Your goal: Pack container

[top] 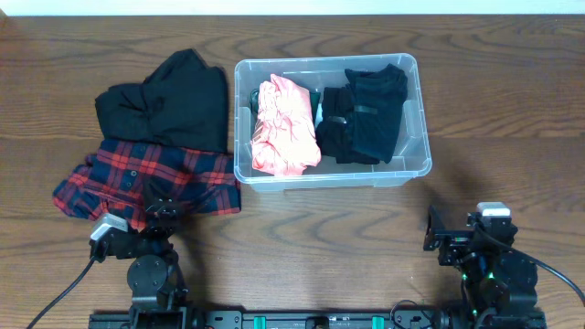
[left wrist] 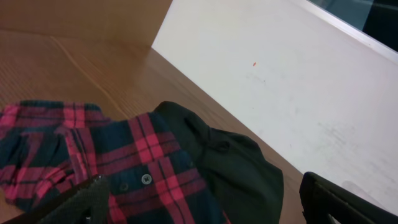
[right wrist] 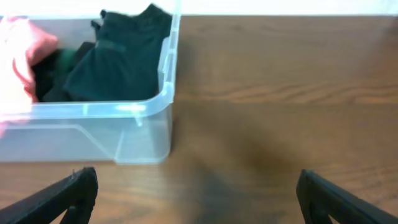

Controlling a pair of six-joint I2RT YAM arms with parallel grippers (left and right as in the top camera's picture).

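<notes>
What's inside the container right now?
The container holds a pink garment on the left and a folded black garment on the right, with a sliver of dark green fabric between them. Anything beneath these clothes is covered.

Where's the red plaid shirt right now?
In the overhead view, the red plaid shirt lies on the table left of the container, touching a black garment on its far side.

Clear container (right wrist: 93, 134), black garment (right wrist: 121, 56) and pink cloth (right wrist: 18, 53) inside, beyond the hand (right wrist: 196, 183) with fingers (right wrist: 62, 198) wide apart.
</notes>
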